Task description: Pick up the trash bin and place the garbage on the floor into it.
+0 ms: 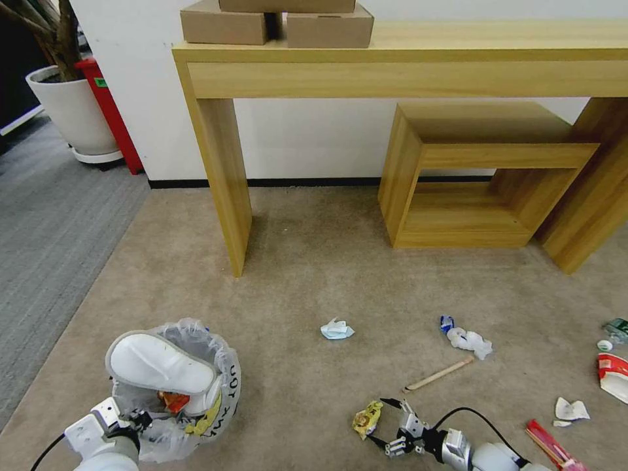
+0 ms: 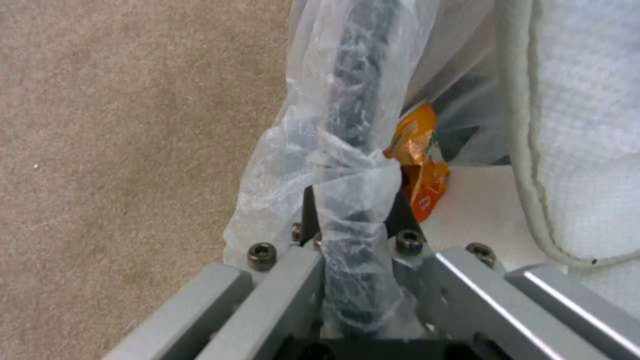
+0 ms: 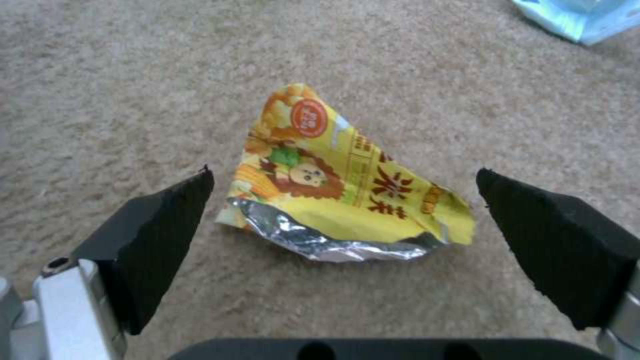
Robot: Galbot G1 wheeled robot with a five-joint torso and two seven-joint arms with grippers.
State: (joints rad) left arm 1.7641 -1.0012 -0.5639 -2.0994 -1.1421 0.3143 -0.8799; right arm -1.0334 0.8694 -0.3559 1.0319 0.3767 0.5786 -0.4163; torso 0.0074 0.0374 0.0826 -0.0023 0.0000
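The trash bin [image 1: 230, 383], lined with a crinkly printed bag, sits at the lower left of the beige floor [image 1: 314, 275]. Inside it lie a white slipper [image 1: 160, 363] and an orange wrapper [image 1: 173, 400]. My left gripper [image 1: 140, 416] is shut on the bin's near rim; the left wrist view shows the gripper [image 2: 353, 212] pinching the bag-wrapped rim [image 2: 357, 125], with the orange wrapper [image 2: 417, 160] and slipper [image 2: 587, 125] beside it. My right gripper [image 1: 379, 420] is low over the floor and open. A yellow wrapper [image 1: 367, 418] lies just ahead of it, between its spread fingers [image 3: 167, 215] in the right wrist view.
More garbage lies around: a blue-white carton [image 1: 337, 329], crumpled paper [image 1: 470, 340], a wooden stick [image 1: 438, 374], a green-label bottle [image 1: 616, 329], a red-white bowl [image 1: 613, 376], a paper scrap [image 1: 570, 410], a red wrapper [image 1: 553, 447]. A wooden table leg [image 1: 226, 196] and shelf [image 1: 471, 176] stand behind.
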